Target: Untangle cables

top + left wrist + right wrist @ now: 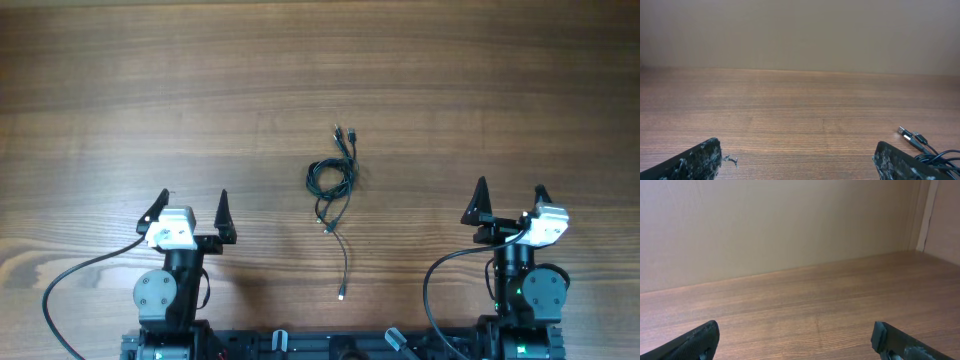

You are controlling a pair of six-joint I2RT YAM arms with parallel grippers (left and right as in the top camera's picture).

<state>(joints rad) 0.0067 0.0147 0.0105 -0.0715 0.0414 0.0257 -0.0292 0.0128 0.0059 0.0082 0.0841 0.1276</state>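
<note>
Left claw hangs wide open and empty over the brown wooden tabletop. Off to its right and slightly ahead lies the small knot of thin black cables. The right claw, equally spread and empty, has them to its left, somewhat farther off. Their long axis runs fore-and-aft, one tail trailing back toward the arm bases. The left arm looks nearer.

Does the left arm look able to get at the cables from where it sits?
Probably yes: the left gripper is open, and only bare table lies between it and the cables.
</note>
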